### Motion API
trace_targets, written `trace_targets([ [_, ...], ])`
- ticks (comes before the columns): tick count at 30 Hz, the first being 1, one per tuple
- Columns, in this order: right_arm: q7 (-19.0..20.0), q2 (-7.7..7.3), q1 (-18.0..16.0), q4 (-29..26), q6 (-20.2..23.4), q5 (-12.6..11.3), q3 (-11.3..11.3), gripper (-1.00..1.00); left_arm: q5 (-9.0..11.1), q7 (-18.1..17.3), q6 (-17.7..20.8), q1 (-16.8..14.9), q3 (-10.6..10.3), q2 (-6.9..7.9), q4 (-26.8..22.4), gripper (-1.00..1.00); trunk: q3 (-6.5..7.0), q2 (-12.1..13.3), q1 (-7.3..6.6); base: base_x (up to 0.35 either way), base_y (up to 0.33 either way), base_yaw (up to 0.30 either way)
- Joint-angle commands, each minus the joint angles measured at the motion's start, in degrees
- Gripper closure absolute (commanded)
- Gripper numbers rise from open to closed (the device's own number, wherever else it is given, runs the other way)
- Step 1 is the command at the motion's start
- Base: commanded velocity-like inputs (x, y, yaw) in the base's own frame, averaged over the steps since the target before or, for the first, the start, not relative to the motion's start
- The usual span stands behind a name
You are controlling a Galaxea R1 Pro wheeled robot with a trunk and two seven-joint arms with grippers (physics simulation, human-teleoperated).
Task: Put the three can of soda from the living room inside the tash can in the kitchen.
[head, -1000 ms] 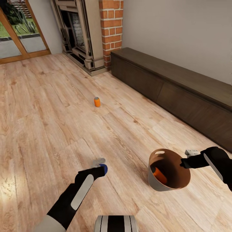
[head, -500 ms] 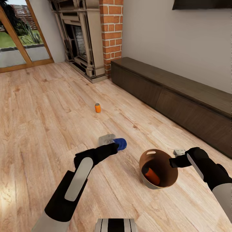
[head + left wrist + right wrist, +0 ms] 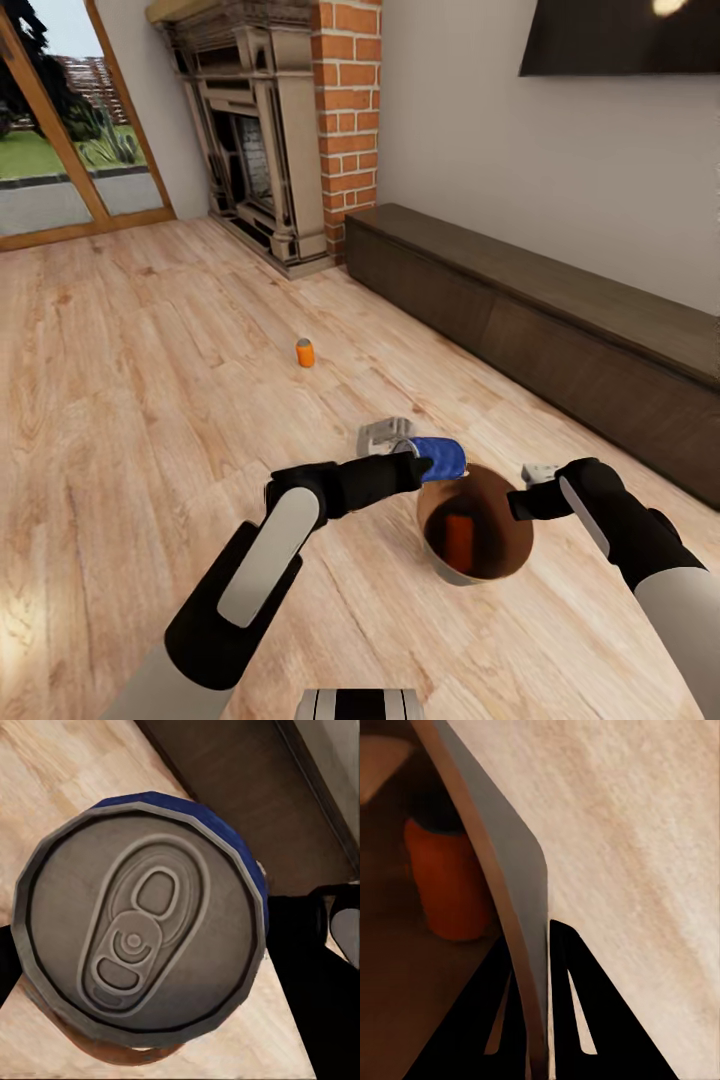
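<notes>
My left gripper [image 3: 418, 460] is shut on the dark blue can of soda [image 3: 438, 457], holding it on its side just above the far-left rim of the trash can [image 3: 506, 520]. The left wrist view looks straight at that blue can's silver top [image 3: 142, 945]. My right gripper [image 3: 522, 499] is shut on the trash can's right rim, its fingers pinching the thin grey wall [image 3: 506, 877]. One orange can [image 3: 459, 541] lies inside the copper-brown pail, also seen as the orange can [image 3: 448, 881]. Another orange can [image 3: 305, 352] stands upright on the wood floor, farther ahead to the left.
A long dark low cabinet [image 3: 560, 320] runs along the right wall under a wall TV [image 3: 620, 35]. The red-brick fireplace [image 3: 345, 110] stands at the back, with glass doors [image 3: 60, 160] at the far left. Open wood floor [image 3: 150, 400] lies between me and the standing can.
My left arm has swung the blue can up and to the right, from beside the floor to the trash can's rim. The camera has tilted up, bringing the TV into view.
</notes>
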Motion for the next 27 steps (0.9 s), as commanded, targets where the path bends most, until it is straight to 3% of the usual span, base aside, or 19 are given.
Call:
trace_targets([
  [1,0.3,0.0,0.0,0.0,0.1,-0.2,0.0,1.0,0.8,0.1,0.5,0.0,-0.7,0.09,0.1,1.0,0.23,0.0,-0.02,0.0,0.0,0.0],
  [6,0.4,-0.01,0.0,-0.1,0.1,-0.2,-0.1,1.0,2.8,0.2,2.4,0.0,-5.6,0.15,1.5,1.0,1.34,0.1,-0.15,0.0,0.0,0.0],
  [8,0.4,-0.01,0.0,-0.2,0.1,-0.2,-0.2,1.0,2.9,0.2,2.6,0.0,-6.3,0.08,3.8,1.0,1.78,0.1,-0.2,0.0,0.0,0.0],
  [18,0.7,-0.01,0.3,-1.8,0.1,-0.3,-0.1,1.0,2.7,0.0,2.8,-0.1,-7.4,-0.02,11.1,1.0,4.0,0.2,-0.46,0.0,0.0,0.0],
  [23,0.7,0.04,1.0,-2.7,0.1,-0.3,0.0,1.0,2.5,-0.3,2.3,0.0,-8.1,0.11,11.7,1.0,4.0,0.2,-0.46,0.0,0.0,0.0],
  [24,0.7,0.02,1.1,-2.9,0.1,-0.3,0.0,1.0,2.4,-0.3,2.2,0.0,-8.6,0.09,11.7,-1.0,4.0,0.2,-0.46,0.0,0.0,0.0],
  [27,0.7,0.04,1.4,-3.3,0.1,-0.3,0.0,1.0,2.4,-0.4,2.0,-0.1,-9.4,0.14,11.9,-1.0,4.0,0.2,-0.46,0.0,0.0,0.0],
])
